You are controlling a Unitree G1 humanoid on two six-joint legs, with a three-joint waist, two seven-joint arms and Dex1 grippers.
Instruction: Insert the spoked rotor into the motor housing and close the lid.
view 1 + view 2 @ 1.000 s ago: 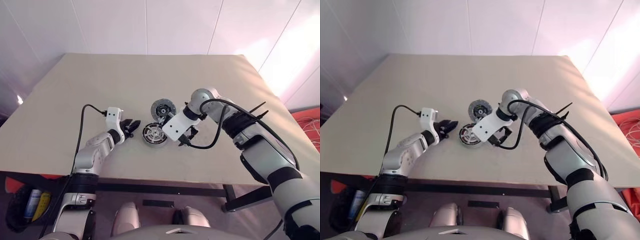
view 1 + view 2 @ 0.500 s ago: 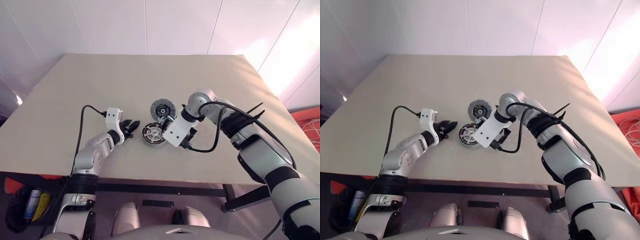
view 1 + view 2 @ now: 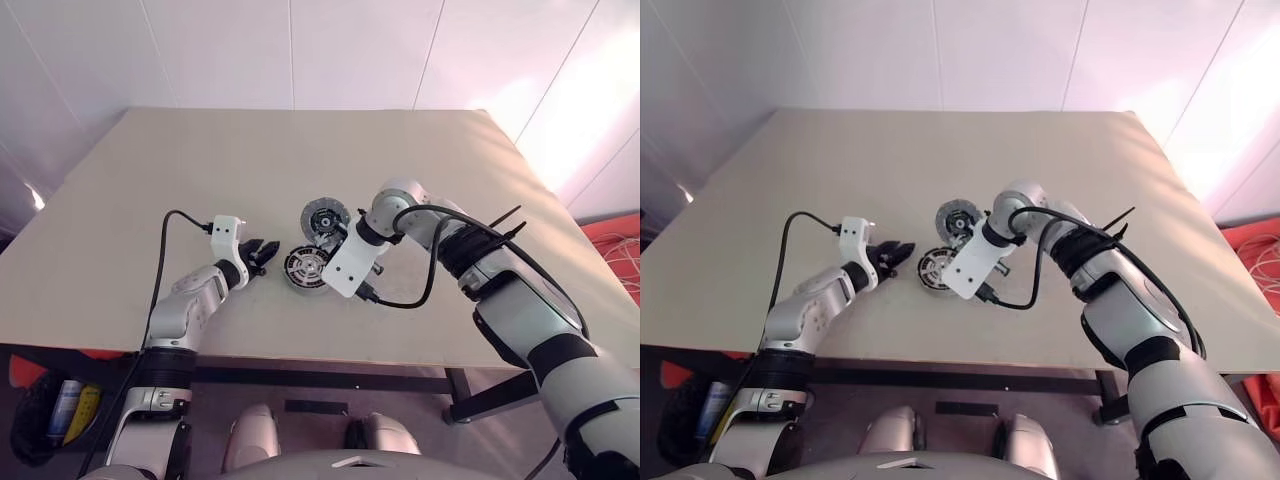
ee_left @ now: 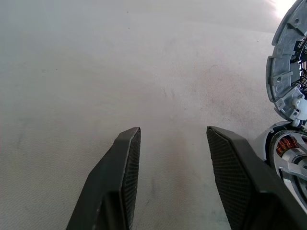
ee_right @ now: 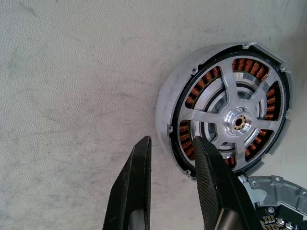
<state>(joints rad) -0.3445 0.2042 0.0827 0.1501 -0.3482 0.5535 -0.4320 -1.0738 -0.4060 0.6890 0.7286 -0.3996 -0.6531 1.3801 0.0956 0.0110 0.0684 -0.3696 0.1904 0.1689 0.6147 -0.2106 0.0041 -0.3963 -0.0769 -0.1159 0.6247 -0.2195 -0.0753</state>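
My right gripper [image 5: 170,187] straddles the motor housing [image 5: 225,120] wall, fingers narrow.
The spoked rotor [image 5: 237,122] sits inside; my left gripper [image 4: 172,177] stands half-spread, empty, beside it.

Head stereo pair: both eyes looked forward and down from above onto the whole tabletop [image 3: 200,170], with both arms in frame; the two views shared nearly the same scene, slightly offset sideways. Left wrist view: sat low and close over the tabletop, facing along its own fingers [image 4: 120,177], the motor housing [image 4: 292,163] and the lid [image 4: 288,72] at its edge. Right wrist view: looked steeply down at close range onto the same housing.
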